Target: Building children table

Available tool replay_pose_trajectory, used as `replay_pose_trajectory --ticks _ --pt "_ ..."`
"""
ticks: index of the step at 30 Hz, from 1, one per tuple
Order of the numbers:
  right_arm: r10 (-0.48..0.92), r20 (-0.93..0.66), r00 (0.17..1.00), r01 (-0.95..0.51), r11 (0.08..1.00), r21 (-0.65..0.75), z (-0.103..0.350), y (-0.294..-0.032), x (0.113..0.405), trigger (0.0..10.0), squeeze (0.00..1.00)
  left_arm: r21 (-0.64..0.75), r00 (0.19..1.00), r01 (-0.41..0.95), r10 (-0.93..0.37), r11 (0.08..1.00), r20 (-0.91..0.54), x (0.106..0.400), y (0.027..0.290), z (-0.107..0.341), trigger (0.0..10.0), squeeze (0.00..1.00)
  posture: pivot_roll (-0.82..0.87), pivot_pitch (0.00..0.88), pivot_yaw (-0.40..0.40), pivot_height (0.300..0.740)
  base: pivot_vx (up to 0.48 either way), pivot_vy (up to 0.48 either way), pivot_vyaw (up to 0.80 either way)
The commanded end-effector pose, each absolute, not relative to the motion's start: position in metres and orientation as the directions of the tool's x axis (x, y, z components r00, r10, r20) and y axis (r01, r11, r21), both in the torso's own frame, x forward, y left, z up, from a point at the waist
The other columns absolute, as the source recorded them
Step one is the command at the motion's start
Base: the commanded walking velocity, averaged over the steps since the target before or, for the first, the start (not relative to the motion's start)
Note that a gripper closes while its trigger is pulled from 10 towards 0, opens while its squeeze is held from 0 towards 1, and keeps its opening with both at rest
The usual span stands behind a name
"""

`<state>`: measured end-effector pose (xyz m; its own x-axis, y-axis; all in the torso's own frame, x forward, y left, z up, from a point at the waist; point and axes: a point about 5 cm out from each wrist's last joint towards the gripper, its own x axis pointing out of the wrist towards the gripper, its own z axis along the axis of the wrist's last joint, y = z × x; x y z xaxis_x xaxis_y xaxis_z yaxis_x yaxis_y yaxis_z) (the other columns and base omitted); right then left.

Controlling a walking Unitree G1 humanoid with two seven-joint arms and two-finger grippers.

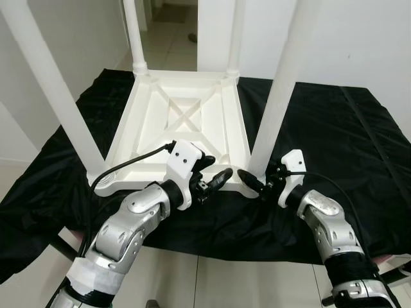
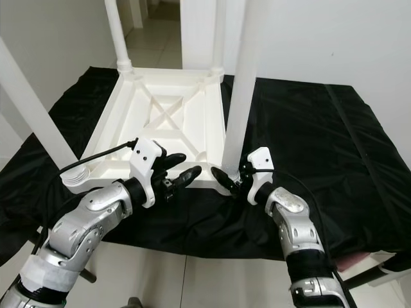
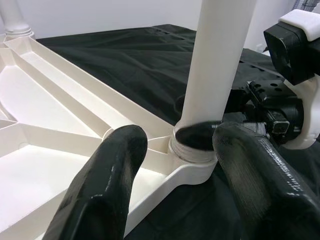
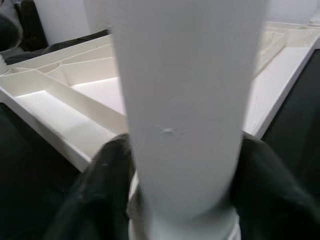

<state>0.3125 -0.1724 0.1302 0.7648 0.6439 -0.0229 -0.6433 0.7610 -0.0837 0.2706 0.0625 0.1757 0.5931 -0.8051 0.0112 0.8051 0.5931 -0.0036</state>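
A white children's table (image 1: 186, 115) lies upside down on a black cloth, its legs pointing up. The near right leg (image 1: 279, 83) stands in its corner socket (image 3: 192, 150). My right gripper (image 1: 260, 174) is shut on the base of that leg, and in the right wrist view one black finger (image 4: 100, 185) presses each side of it. My left gripper (image 1: 215, 172) is open just left of that corner, at the table's front rim, its fingers (image 3: 107, 185) spread before the socket and holding nothing.
The black cloth (image 1: 347, 141) covers a low platform whose front edge runs just under my forearms, with tiled floor (image 1: 212, 282) below. Three more legs rise at the near left (image 1: 51, 83), far left (image 1: 133, 32) and far right (image 1: 234, 32). White walls and a doorway lie behind.
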Motion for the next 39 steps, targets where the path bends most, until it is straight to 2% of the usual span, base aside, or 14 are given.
replay_pose_trajectory --ticks 1,6,8,14,17,20,21,22,25,26,28,31,38,39 --pt "0.667 -0.014 0.745 -0.666 0.743 -0.064 0.127 -0.165 0.313 0.0 0.00 -0.003 0.507 0.862 -0.862 0.507 0.000 0.265 0.059 0.176 10.0 0.00 0.02 0.000 0.031 0.740 0.000 0.000 0.00" --pt "0.645 -0.005 0.764 -0.644 0.763 -0.059 0.124 -0.164 0.311 0.0 0.00 -0.013 0.517 0.856 -0.856 0.517 -0.001 0.264 0.060 0.174 10.0 0.00 0.02 0.000 0.018 0.740 0.000 0.000 0.00" --pt "0.562 -0.043 0.826 -0.564 0.825 -0.032 0.117 -0.158 0.305 0.0 0.00 -0.016 0.556 0.831 -0.831 0.556 0.017 0.265 0.062 0.174 10.0 0.00 0.03 0.000 -0.002 0.740 0.000 0.000 0.00" --pt "0.512 -0.046 0.858 -0.513 0.858 -0.033 0.113 -0.156 0.305 0.0 0.00 -0.017 0.566 0.824 -0.824 0.566 0.021 0.266 0.063 0.174 10.0 0.00 0.03 0.000 -0.006 0.740 0.000 0.000 0.00" --pt "0.402 -0.019 0.915 -0.402 0.915 -0.003 0.116 -0.147 0.301 0.0 0.00 -0.015 0.576 0.817 -0.817 0.576 0.020 0.267 0.064 0.173 10.0 0.00 0.03 0.000 -0.008 0.740 0.000 0.000 0.00" --pt "0.378 -0.012 0.926 -0.378 0.926 0.004 0.118 -0.145 0.299 0.0 0.00 -0.014 0.578 0.816 -0.816 0.578 0.020 0.268 0.064 0.174 10.0 0.00 0.03 0.000 -0.008 0.740 0.000 0.000 0.00" --pt "0.285 -0.020 0.958 -0.285 0.958 0.025 0.119 -0.143 0.299 0.0 0.00 -0.013 0.580 0.815 -0.815 0.580 0.021 0.269 0.065 0.174 10.0 0.00 0.02 0.000 -0.010 0.740 0.000 0.000 0.00" --pt "0.285 -0.020 0.958 -0.285 0.958 0.025 0.119 -0.143 0.299 0.0 0.00 -0.013 0.580 0.815 -0.815 0.580 0.021 0.269 0.065 0.174 10.0 0.00 0.02 0.000 -0.010 0.740 0.000 0.000 0.00" --pt "0.143 -0.031 0.989 -0.142 0.989 0.036 0.121 -0.141 0.298 0.0 0.00 -0.013 0.581 0.814 -0.813 0.581 0.024 0.270 0.065 0.174 10.0 0.00 0.02 0.000 -0.011 0.740 0.000 0.000 0.00" --pt "0.143 -0.031 0.989 -0.142 0.989 0.036 0.121 -0.141 0.298 0.0 0.00 -0.013 0.581 0.814 -0.813 0.581 0.024 0.270 0.065 0.174 10.0 0.00 0.02 0.000 -0.011 0.740 0.000 0.000 0.00" --pt "0.014 -0.059 0.998 -0.012 0.999 0.035 0.120 -0.135 0.295 0.0 0.00 -0.014 0.581 0.814 -0.813 0.581 0.028 0.270 0.064 0.175 10.0 0.00 0.01 0.000 -0.014 0.740 0.000 0.000 0.00" --pt "0.008 -0.054 0.998 -0.006 1.000 0.023 0.122 -0.127 0.292 0.0 0.00 -0.016 0.581 0.814 -0.813 0.581 0.031 0.271 0.063 0.175 10.0 0.00 0.01 0.000 -0.013 0.740 0.000 0.000 0.00" --pt "-0.017 -0.048 0.999 0.019 0.999 0.030 0.126 -0.132 0.290 0.0 0.00 -0.018 0.580 0.815 -0.814 0.579 0.032 0.270 0.062 0.174 10.0 0.00 0.01 0.000 -0.017 0.740 0.000 0.000 0.00" --pt "0.025 -0.026 0.999 -0.024 0.999 0.045 0.130 -0.129 0.290 10.0 0.00 -0.019 0.580 0.814 -0.814 0.580 0.032 0.270 0.063 0.174 10.0 0.00 0.01 0.000 -0.015 0.740 0.000 0.000 0.00"
